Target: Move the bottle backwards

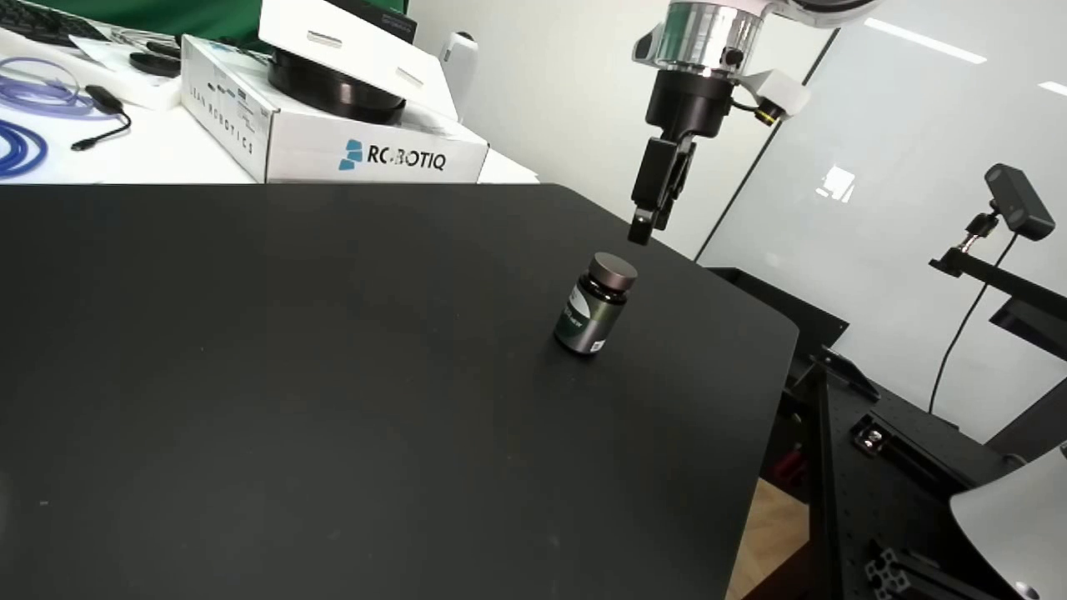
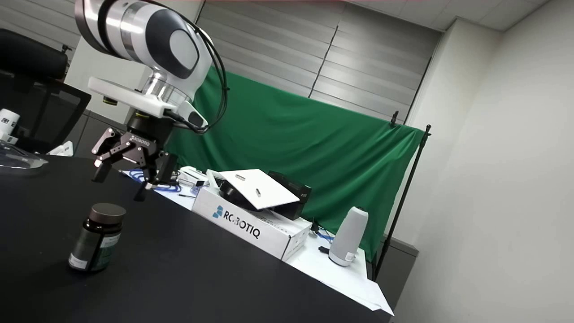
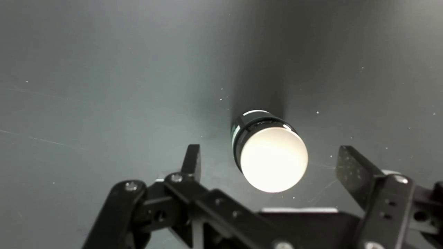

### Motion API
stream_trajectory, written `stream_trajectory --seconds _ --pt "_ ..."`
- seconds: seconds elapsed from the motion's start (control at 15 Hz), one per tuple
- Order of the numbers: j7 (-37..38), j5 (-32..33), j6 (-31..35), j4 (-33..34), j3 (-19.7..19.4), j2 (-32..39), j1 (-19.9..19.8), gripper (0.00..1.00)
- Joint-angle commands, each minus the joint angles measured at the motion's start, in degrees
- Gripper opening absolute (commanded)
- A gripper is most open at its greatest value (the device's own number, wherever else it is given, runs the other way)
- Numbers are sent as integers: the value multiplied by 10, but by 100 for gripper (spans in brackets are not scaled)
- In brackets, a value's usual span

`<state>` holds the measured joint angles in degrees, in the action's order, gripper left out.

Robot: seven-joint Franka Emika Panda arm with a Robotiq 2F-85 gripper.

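The bottle [image 1: 590, 310] is small and squat, with a dark greyish-green body, white label patches and a brownish-dark cap. It stands upright on the black table and also shows in an exterior view [image 2: 96, 244]. In the wrist view its cap [image 3: 273, 160] looks bright white from glare, and much of the body is hidden under it. My gripper [image 1: 646, 229] hangs above the bottle, pointing down, apart from it. In an exterior view its two fingers [image 2: 119, 185] are spread wide. In the wrist view the cap appears between the open fingertips [image 3: 268, 155], with a gap on each side.
The black table [image 1: 292, 375] has its edge to the right of the bottle in an exterior view. A white Robotiq box [image 1: 375, 154] with a tilted white panel on it stands beyond the table, also in an exterior view [image 2: 246, 229]. A clear plastic item [image 2: 20, 161] lies on the table.
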<state>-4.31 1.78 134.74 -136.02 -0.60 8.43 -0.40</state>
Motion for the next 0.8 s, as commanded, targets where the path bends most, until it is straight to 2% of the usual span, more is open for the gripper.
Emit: stream_trajectory --seconds 0.0,0.4,0.73 --pt "-2 8 2 -1 3 3 2 100" --pt "9 17 56 -18 18 22 21 100" --pt "37 83 79 -22 2 24 28 100"
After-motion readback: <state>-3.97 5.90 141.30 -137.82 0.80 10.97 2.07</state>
